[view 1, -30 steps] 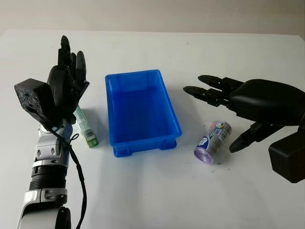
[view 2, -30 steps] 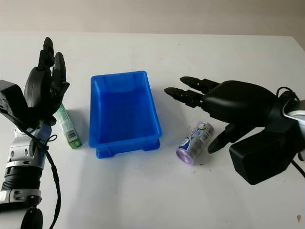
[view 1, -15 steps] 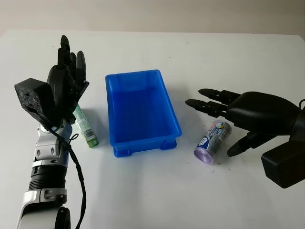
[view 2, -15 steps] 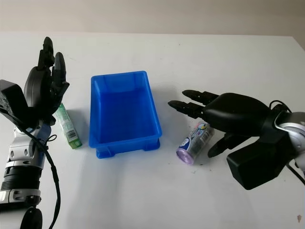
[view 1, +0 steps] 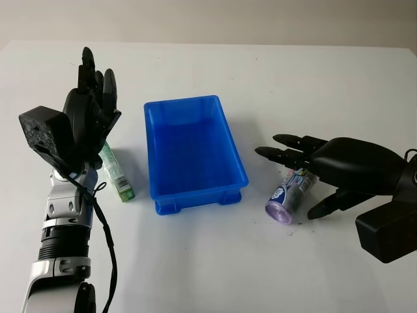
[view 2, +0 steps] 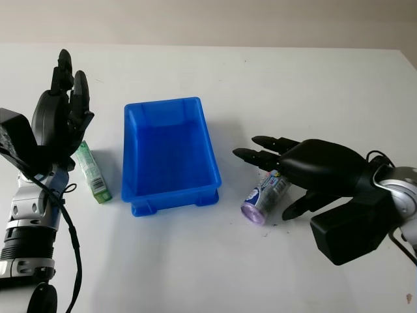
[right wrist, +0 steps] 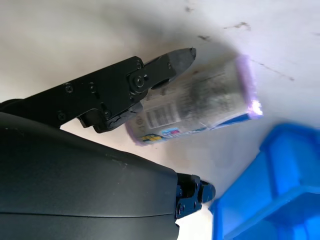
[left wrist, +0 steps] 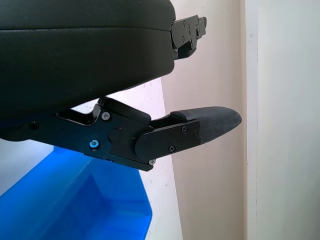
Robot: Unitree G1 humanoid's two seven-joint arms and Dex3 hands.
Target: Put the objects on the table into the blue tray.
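While the purple can (view 1: 290, 194) lies on the desk (view 1: 195, 261) just right of the blue tray (view 1: 193, 151), the right hand (view 1: 329, 168) hangs over it, open, holding nothing. Next it should close and lift. The left hand (view 1: 91, 114) waits, open, above the green box (view 1: 117, 174).

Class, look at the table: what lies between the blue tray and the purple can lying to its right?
Nothing. Between the blue tray and the purple can is bare white table, seen in both eye views. The open right hand hovers over the can's far end.
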